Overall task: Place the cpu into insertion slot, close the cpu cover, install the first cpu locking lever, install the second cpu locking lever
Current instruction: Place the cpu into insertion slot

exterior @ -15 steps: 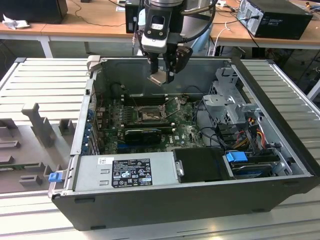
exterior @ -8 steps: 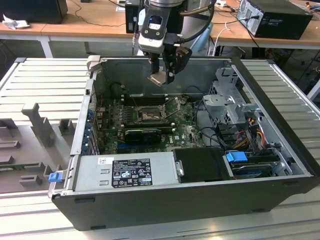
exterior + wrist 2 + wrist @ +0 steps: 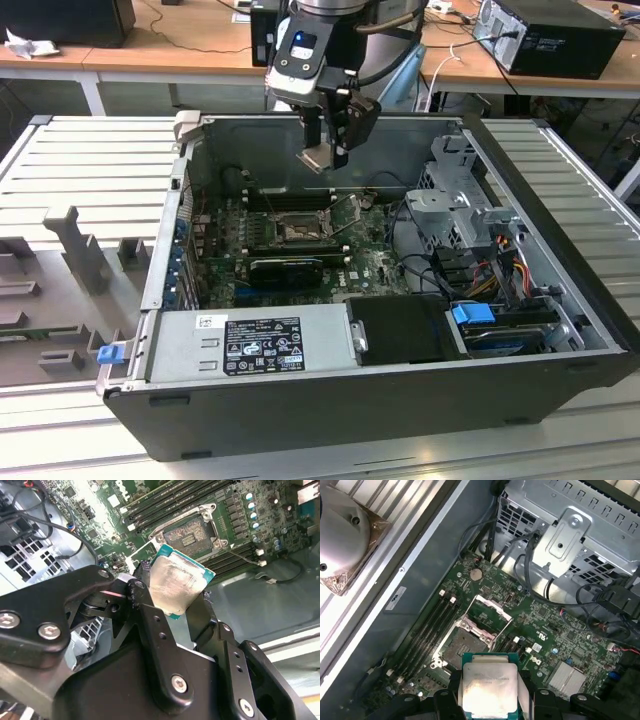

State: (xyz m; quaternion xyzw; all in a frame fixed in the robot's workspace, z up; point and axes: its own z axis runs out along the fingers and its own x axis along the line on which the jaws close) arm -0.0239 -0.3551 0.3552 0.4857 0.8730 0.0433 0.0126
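Gripper [image 3: 175, 592] fingers [image 3: 150, 612] clenched on the cpu [image 3: 180, 582], pale metal face toward both wrist cameras, square and tilted, held clear above the insertion slot [image 3: 191, 532], cpu cover [image 3: 489, 614] raised

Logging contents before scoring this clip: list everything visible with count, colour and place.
table: one, silvery, ribbed, under everything.
computer case: one, dark grey, open, on the table.
circuit board: one, green, inside the case.
insertion slot: one, black, silvery rim, on the board, empty.
cpu cover: one, silvery, raised open beside the slot.
ram slots: several, long, black, alongside the slot.
drive cage: one, silvery, exterior view's right of the board.
power supply: one, silver, near edge of the case.
cpu: one, silver face, green edge, held above the board.
gripper: one, black, shut on the cpu.
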